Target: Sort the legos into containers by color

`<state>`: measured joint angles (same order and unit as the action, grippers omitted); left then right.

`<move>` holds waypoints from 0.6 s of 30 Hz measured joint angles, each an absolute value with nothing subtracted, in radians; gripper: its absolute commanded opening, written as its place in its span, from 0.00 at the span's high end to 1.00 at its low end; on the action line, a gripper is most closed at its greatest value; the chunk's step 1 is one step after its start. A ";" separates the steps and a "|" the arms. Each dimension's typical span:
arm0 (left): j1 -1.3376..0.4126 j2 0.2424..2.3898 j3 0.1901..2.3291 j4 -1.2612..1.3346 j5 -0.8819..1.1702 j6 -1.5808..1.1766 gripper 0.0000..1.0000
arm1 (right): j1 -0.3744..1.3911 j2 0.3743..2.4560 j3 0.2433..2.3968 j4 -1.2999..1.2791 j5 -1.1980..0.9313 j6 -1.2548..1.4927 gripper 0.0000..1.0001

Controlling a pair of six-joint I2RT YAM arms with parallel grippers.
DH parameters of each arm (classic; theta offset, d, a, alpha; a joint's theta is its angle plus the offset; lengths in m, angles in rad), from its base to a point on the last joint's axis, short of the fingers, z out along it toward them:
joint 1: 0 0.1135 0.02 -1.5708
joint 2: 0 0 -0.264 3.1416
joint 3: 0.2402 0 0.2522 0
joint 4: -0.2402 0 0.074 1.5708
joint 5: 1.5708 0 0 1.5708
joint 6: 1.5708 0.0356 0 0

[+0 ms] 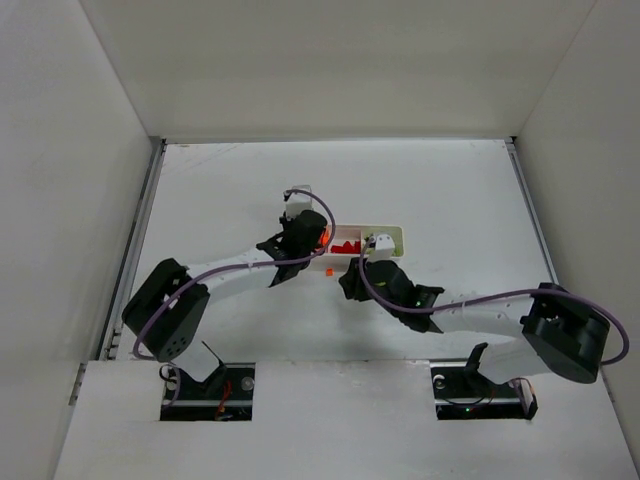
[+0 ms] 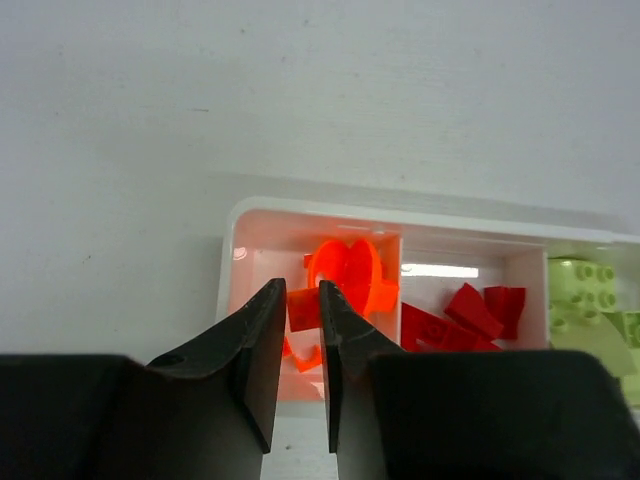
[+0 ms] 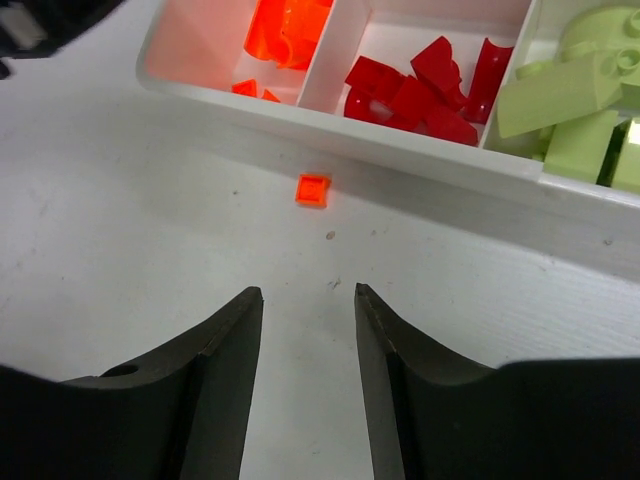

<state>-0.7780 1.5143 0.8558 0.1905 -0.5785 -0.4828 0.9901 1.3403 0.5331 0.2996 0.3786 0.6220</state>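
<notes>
A white table [image 1: 450, 190] stands inside plain white walls [image 1: 300, 60]. At the centre of the overhead view lies the long white tray [image 3: 440, 158]. In the right wrist view, orange legos [image 3: 285, 25] sit in its upper-left compartment, red legos [image 3: 420, 85] in the middle one and yellow-green legos [image 3: 560, 100] in the upper-right one. A loose orange brick [image 3: 313, 190] lies on the table just beside the tray's near wall. The left gripper [image 2: 301, 290], over the orange compartment, is opening around a small orange piece [image 2: 300, 310]. The right gripper [image 3: 306, 290] hangs over bare table, jaws apart and holding nothing.
</notes>
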 measured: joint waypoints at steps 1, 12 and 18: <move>-0.769 1.538 0.860 0.193 -0.570 -0.477 0.78 | 0.995 1.349 0.539 0.300 0.382 0.622 0.51; -0.745 1.506 0.793 0.282 -0.526 -0.451 0.39 | 1.065 1.521 0.630 0.299 0.481 0.619 0.49; -0.704 1.185 0.564 0.379 -0.526 -0.465 0.20 | 1.081 1.657 0.713 0.294 0.564 0.620 0.49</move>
<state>-0.7044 1.1854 0.5644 0.3786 -0.5262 -0.4652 1.0813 1.6566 0.7128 0.2943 0.5644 0.6205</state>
